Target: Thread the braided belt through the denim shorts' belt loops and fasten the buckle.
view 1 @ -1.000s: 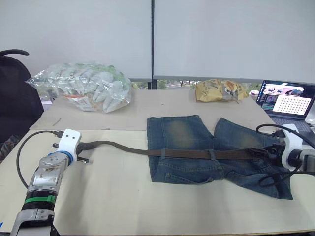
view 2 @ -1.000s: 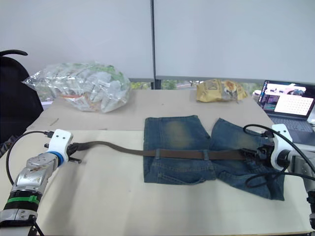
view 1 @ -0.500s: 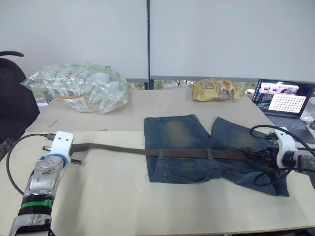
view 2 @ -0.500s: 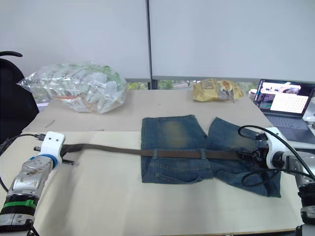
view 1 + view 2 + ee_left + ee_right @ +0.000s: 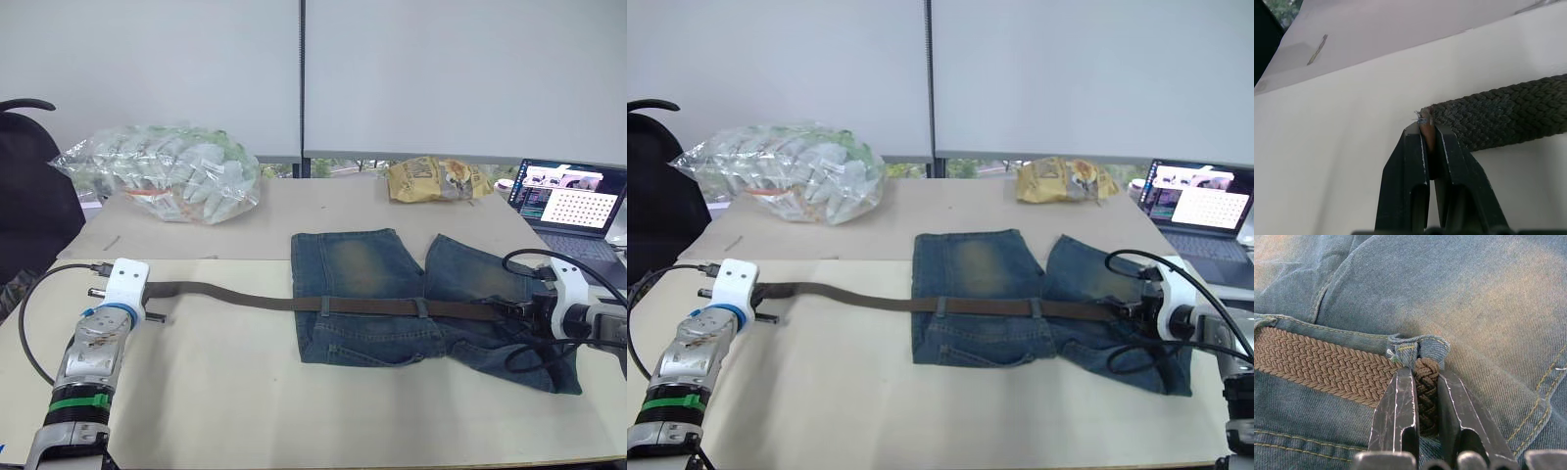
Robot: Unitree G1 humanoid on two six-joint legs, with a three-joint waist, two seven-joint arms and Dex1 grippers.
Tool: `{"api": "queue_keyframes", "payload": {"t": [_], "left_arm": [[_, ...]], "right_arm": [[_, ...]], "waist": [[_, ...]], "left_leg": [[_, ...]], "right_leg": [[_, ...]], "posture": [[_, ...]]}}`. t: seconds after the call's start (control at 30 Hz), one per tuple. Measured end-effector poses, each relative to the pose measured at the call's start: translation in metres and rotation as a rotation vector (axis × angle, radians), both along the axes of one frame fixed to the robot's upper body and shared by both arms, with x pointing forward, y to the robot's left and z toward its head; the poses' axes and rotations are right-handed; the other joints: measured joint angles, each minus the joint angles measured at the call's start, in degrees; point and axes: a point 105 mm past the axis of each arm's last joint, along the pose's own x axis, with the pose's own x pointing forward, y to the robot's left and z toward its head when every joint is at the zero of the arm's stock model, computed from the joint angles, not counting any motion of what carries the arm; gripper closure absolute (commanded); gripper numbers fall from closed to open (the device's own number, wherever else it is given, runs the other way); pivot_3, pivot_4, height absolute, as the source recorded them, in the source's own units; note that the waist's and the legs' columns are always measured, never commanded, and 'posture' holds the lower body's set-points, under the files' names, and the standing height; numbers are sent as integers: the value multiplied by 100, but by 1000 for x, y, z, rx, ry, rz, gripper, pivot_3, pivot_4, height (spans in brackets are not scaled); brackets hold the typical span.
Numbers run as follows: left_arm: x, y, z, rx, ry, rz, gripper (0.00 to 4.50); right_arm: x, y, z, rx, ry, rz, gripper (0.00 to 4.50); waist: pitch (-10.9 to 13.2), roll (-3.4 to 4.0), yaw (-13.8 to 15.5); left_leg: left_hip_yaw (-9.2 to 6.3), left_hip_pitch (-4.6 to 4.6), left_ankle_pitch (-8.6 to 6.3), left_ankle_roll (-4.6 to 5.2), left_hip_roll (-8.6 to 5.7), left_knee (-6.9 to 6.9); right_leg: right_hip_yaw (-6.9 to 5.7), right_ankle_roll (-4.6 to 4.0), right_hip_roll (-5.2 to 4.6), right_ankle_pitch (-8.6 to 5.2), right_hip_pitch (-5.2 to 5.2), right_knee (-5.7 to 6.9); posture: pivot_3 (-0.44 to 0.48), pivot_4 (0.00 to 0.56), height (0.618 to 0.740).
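Denim, faded blue with yellowish worn patches on both legs, makes up the denim shorts, which lie flat on the pale table. The braided belt is a long, narrow, dark brown strap with a coarse woven surface; it runs from the left side of the table across the shorts' waistband, passing under small belt loops of the same blue cloth.

The left gripper is pressed together on the belt's free tip, where a few frayed threads show, and the strap leaves it sideways over bare table. The right gripper pinches the belt's other end on the shorts, just at a folded denim loop with yellow stitching; the braid is caught between its two black fingers. I cannot make out the buckle in these views.

Behind the shorts sit a crinkled clear plastic bag, a yellow snack packet and an open laptop.

Compared with a second ago, the belt's left stretch lies straighter and flatter, its earlier hump near the left gripper gone, and the left gripper keeps its grip while the right one, open then, has closed on the other end.
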Motion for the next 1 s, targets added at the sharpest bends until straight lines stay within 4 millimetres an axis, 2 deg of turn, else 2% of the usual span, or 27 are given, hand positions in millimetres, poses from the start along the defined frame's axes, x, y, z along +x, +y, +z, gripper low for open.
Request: {"api": "queue_keyframes", "payload": {"t": [0.17,0.37,0.43,0.5,0.57,0.63,0.8,0.9,1.0], "left_arm": [[10,-9,24,5,-91,-32,2020],[27,-31,92,55,-311,-77,15],[33,-50,106,25,-363,-157,0],[38,-84,101,-9,-334,-304,0],[42,-118,83,-43,-268,-429,0],[43,-162,59,-116,-184,-575,0],[26,-239,27,-362,-8,-870,0],[10,-273,13,-524,120,-1010,0],[5,-283,5,-535,194,-1057,0]], "right_arm": [[-6,0,0,-2,-2,-6,4339],[-11,-1,2,-1,-11,-19,4339],[-11,-1,0,4,-12,-26,4339],[-12,-1,0,3,-18,-29,4339],[-12,-1,1,4,-25,-31,4339],[-11,0,1,4,-28,-31,4339],[-11,3,1,5,-36,-28,4339],[-11,4,0,7,-40,-26,4339],[-14,4,0,9,-45,-28,4339]], "waist": [[1,-2,68],[3,-5,83],[2,-5,85],[1,-3,89],[2,-4,87],[2,-4,84],[1,-3,50],[1,-3,49],[1,-3,49]], "left_leg": [[-1,-3,0,0,0,2],[-4,-5,1,-1,-4,6],[-3,-4,1,-1,-7,6],[-3,-2,1,-1,-9,6],[-4,-3,1,-2,-9,9],[-4,-6,2,-1,-9,10],[-4,-5,2,-1,-7,9],[-5,-4,2,0,-8,11],[-6,-2,3,1,-8,11]], "right_leg": [[-1,-1,1,1,-2,-1],[-1,2,-2,3,2,-2],[-1,3,-4,3,5,-1],[-1,3,-5,3,9,-2],[-1,4,-4,3,8,-1],[-2,4,-3,3,6,-2],[0,4,0,3,3,3],[0,7,0,2,5,2],[0,6,2,3,5,3]], "posture": [[0,150,740],[0,150,740],[0,150,740],[0,150,740],[0,150,740],[0,150,740],[0,150,740],[0,150,740],[0,150,740]]}}
